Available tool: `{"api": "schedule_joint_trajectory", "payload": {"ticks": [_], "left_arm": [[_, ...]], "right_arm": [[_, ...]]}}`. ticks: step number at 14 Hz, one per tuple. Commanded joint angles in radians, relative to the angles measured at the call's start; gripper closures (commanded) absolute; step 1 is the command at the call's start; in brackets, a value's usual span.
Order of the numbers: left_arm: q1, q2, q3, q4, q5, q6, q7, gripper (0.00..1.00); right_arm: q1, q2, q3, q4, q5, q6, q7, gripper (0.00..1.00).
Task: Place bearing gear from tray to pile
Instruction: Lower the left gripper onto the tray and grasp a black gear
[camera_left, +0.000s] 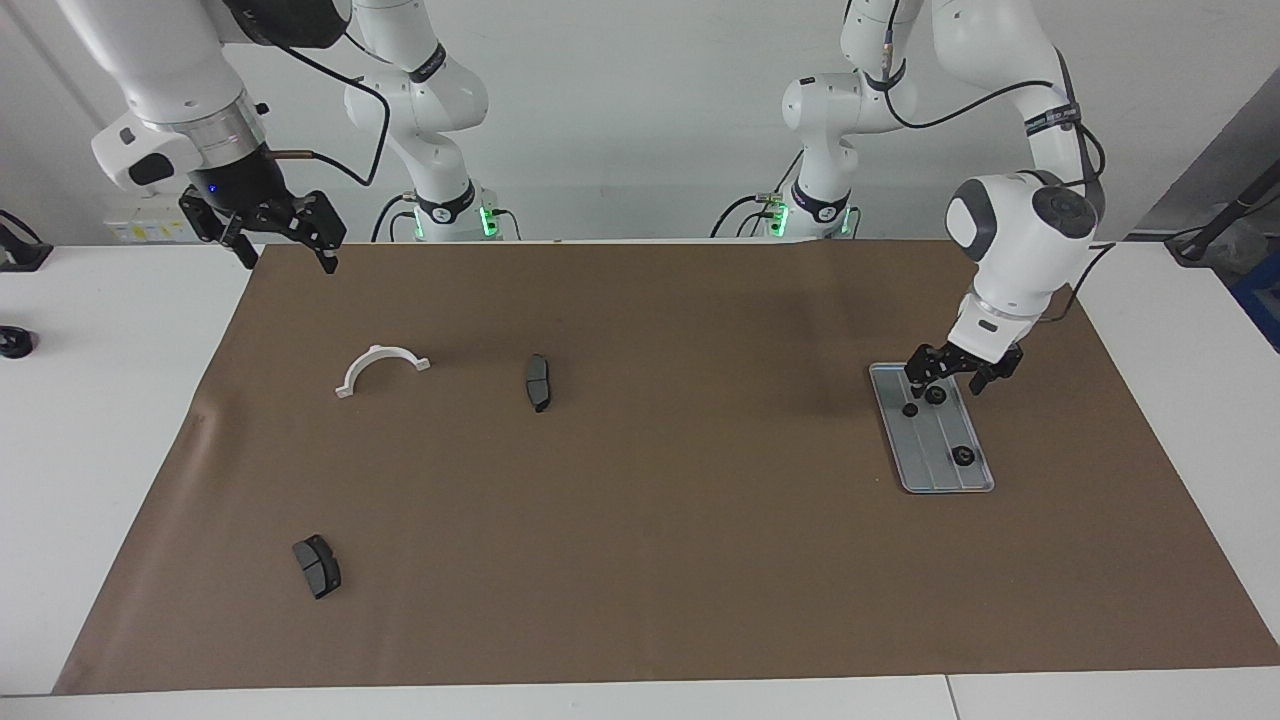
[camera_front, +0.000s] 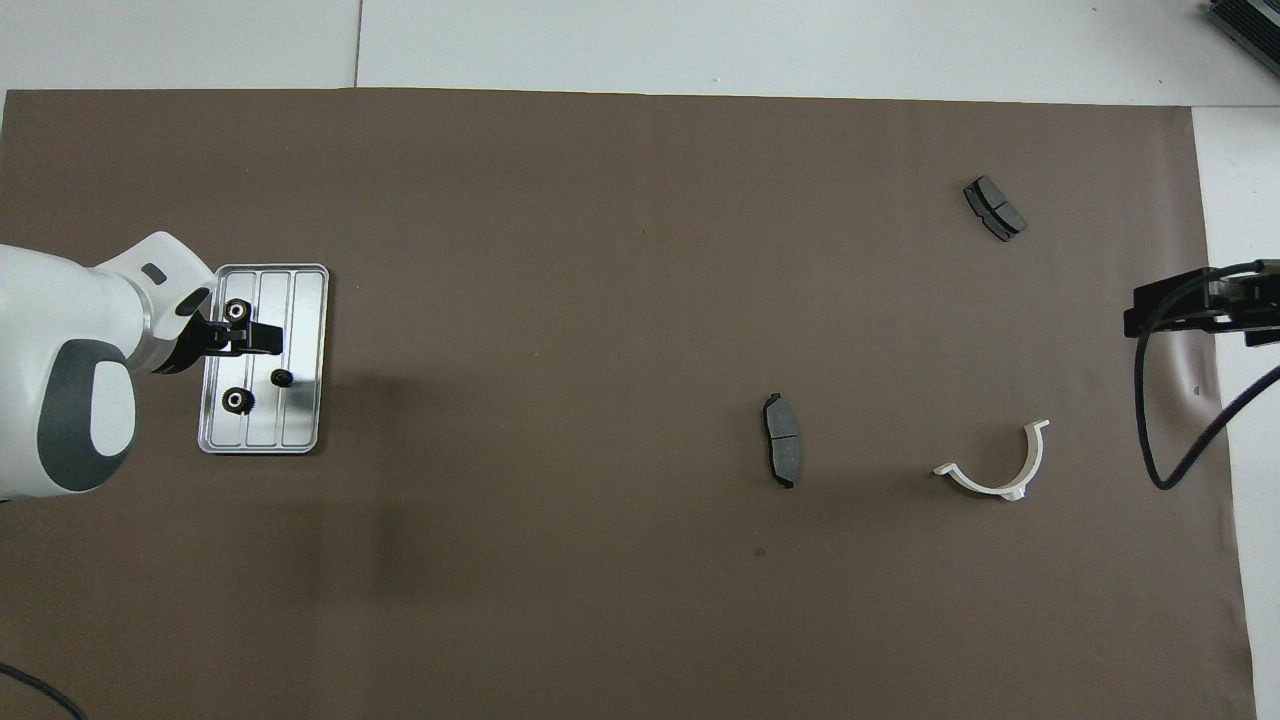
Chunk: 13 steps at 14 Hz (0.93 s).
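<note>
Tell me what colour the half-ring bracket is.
White. The bracket shows best in the overhead view, lying on the brown mat.

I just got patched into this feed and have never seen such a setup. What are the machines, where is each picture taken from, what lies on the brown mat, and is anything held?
Two white robot arms work at one table. One picture faces them from across the table; the other looks down from above their end.

On the mat, toward the left arm's end, a metal tray holds three small dark gears. Toward the right arm's end lie a white half-ring bracket and two dark brake pads, one much farther from the robots.

The left gripper is over the middle of the tray, open above the gears, holding nothing yet. The right gripper waits open in the air over the mat's corner.
</note>
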Motion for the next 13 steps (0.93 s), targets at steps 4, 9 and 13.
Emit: {"api": "schedule_joint_trajectory", "payload": {"ticks": [4,9,13], "left_arm": [[-0.006,0.059,0.000,-0.009,0.007,0.050,0.005,0.10],[-0.008,0.063,-0.001,-0.035,0.007,0.056,0.008,0.33],[-0.015,0.056,-0.004,-0.061,0.007,0.049,0.007,0.35]], "right_arm": [[-0.004,-0.035,0.004,-0.054,0.013,0.030,-0.009,0.00],[-0.004,-0.035,0.004,-0.054,0.013,0.030,-0.009,0.00],[-0.004,-0.035,0.004,-0.054,0.013,0.030,-0.009,0.00]]}}
